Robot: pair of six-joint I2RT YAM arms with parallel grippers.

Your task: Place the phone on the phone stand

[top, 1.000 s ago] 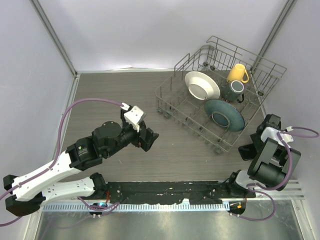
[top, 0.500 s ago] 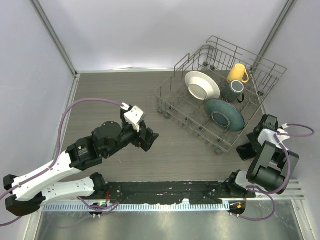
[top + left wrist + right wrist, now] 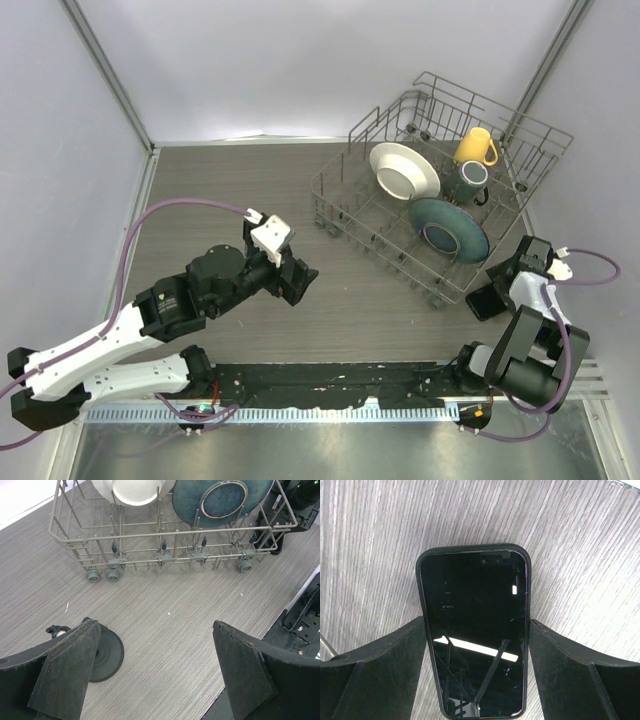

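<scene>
Where the wood-grain surface [image 3: 220,190] meets its right edge, the phone [image 3: 475,630] lies flat, dark face up, just off the near right corner of the dish rack [image 3: 340,200].

- Right claw [image 3: 477,625]: lowered over the phone and spread wide. One of its fingers [image 3: 380,670] stands along each long side of the phone. The inner faces sit right at the phone's edges, but whether they pinch it cannot be told.
- Phone stand [image 3: 105,655]: on the left half of the surface, well apart from the phone. Its round black disc base and a small knob beside it show, partly hidden behind a finger of the left claw.
- Left claw [image 3: 156,627]: spread fully and holding nothing, it hangs above the bare surface. The stand's base is just beside one finger.
- Dish rack, grey wire, at the far right. It holds a white plate [image 3: 403,170] and a teal plate [image 3: 448,228], both leaning on edge. Beside them are a yellow mug [image 3: 476,146] and a dark green mug [image 3: 468,180].
</scene>
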